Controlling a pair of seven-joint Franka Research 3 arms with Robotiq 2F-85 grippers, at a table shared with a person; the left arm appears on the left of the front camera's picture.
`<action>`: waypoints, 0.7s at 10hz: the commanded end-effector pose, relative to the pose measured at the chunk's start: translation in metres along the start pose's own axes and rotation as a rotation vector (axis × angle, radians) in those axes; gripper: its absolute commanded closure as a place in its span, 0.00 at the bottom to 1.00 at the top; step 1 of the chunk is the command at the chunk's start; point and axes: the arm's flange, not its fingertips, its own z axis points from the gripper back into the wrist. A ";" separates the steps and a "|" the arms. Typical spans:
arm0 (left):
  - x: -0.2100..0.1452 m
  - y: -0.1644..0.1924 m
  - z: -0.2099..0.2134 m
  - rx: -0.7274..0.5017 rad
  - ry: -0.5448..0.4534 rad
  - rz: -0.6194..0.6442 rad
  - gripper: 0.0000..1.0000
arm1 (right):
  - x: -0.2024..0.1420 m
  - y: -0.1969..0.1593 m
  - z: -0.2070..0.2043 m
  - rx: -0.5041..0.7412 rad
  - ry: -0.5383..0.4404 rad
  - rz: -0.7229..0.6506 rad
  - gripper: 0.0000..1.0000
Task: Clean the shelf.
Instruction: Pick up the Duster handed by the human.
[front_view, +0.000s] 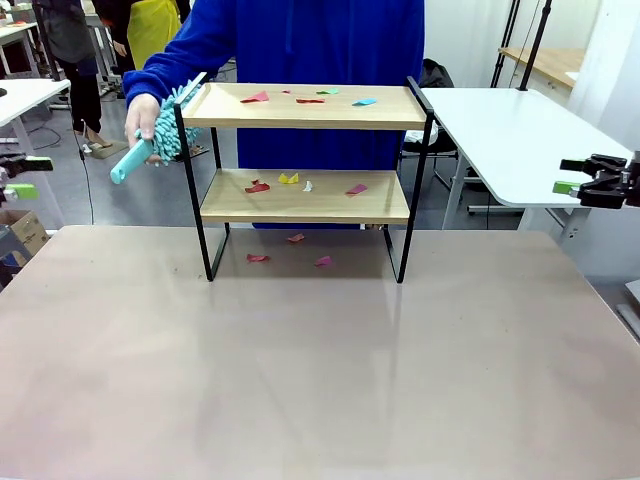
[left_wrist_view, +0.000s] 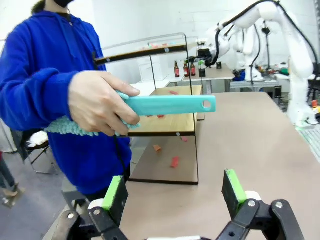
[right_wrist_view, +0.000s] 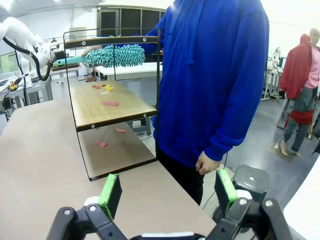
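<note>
The shelf (front_view: 305, 190) is faced head-on in the front view, from the near side of the table (front_view: 320, 380), at middling range, with the person (front_view: 330, 40) seen behind it. In the left wrist view the shelf is seen from beyond one end, along its boards, over the left gripper (left_wrist_view: 175, 192). In the right wrist view it is seen from beyond the opposite end, over the right gripper (right_wrist_view: 168, 190). The shelf, the duster (front_view: 172, 125) and the person are shared by all three views.
</note>
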 end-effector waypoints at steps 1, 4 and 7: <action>0.070 -0.014 -0.002 0.068 0.139 0.050 0.00 | 0.001 0.001 0.000 -0.001 -0.003 0.001 0.00; 0.151 -0.055 -0.028 0.096 0.262 0.022 0.00 | 0.001 0.001 0.000 -0.001 -0.003 0.001 0.00; 0.205 -0.112 -0.072 0.308 0.362 0.185 0.00 | 0.001 0.001 0.000 -0.001 -0.003 0.001 0.00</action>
